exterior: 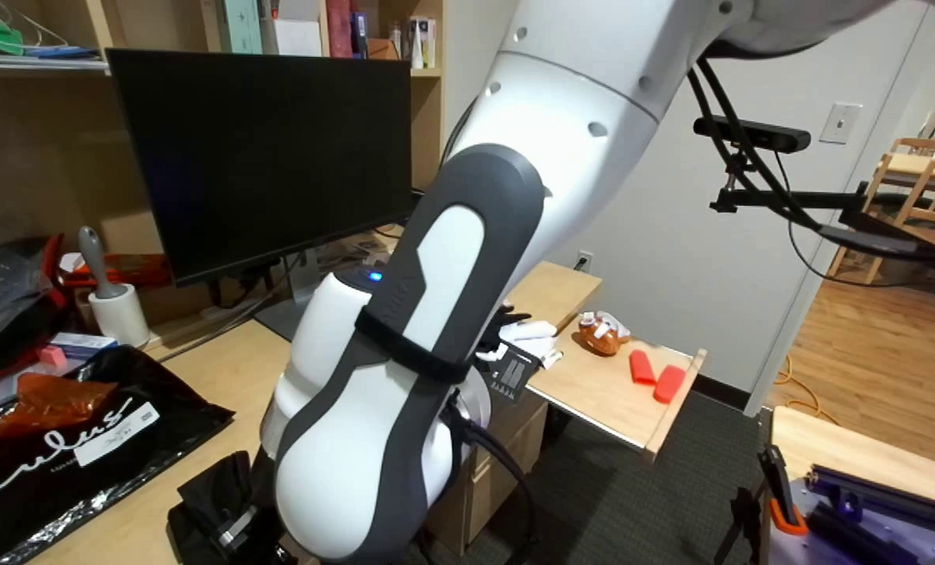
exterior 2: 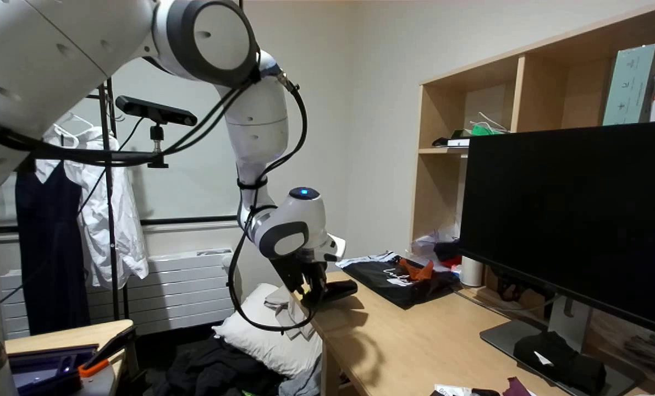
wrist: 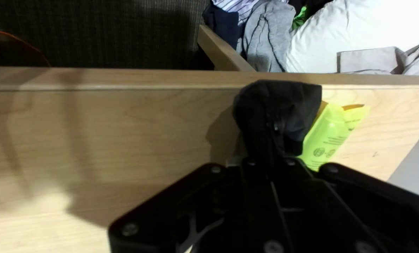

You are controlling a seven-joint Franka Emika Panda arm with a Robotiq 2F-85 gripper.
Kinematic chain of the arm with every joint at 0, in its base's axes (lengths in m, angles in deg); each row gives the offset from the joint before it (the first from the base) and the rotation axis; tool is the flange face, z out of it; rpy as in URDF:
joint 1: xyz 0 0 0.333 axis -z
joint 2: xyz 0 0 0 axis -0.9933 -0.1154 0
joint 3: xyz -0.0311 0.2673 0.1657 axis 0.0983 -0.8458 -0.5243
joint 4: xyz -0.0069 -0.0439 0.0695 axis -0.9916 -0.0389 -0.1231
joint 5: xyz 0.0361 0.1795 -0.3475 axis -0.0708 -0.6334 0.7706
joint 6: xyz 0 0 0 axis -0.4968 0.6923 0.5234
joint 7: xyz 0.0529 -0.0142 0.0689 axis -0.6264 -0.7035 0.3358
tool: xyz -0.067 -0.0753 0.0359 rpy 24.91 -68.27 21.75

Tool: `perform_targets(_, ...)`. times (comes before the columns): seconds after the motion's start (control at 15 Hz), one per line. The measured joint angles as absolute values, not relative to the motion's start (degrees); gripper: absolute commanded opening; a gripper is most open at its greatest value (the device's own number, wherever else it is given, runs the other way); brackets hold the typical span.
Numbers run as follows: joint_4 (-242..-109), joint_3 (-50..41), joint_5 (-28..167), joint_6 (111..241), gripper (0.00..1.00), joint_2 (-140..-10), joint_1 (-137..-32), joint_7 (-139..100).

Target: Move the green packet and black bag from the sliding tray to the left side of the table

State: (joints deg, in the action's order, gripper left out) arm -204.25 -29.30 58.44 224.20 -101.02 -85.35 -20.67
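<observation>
- Main worry: the black bag (wrist: 279,109) could slip over the rim of the bench (wrist: 107,140), which runs near the green packet (wrist: 330,138), and fall toward the white pillow (exterior 2: 278,341); a release too far out would cause it
- Lesser worry: the black bag hides part of the green packet in the wrist view, so a sideways drag might sweep the packet along; whether they touch, I cannot tell
- Jaws closed with no gap showing, pinching the black bag just beside the green packet, which lies on the bench
- Well apart from the green packet: the sliding tray (exterior: 600,392)
</observation>
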Motion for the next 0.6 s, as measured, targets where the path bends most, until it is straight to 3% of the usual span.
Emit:
perform_targets(0.07, -203.8, -30.1, 59.1, 224.2, 0.07, -101.7, -84.8, -20.8)
perform_targets(0.13, -203.6, -30.7, 59.5, 224.2, 0.32, -102.2, -84.5, -21.0)
perform_targets(0.2, -203.5, -31.0, 59.9, 224.2, 0.33, -102.6, -84.2, -21.1)
perform_targets(0.6, -203.3, -32.1, 60.0, 224.2, 0.71, -103.1, -82.4, -21.1)
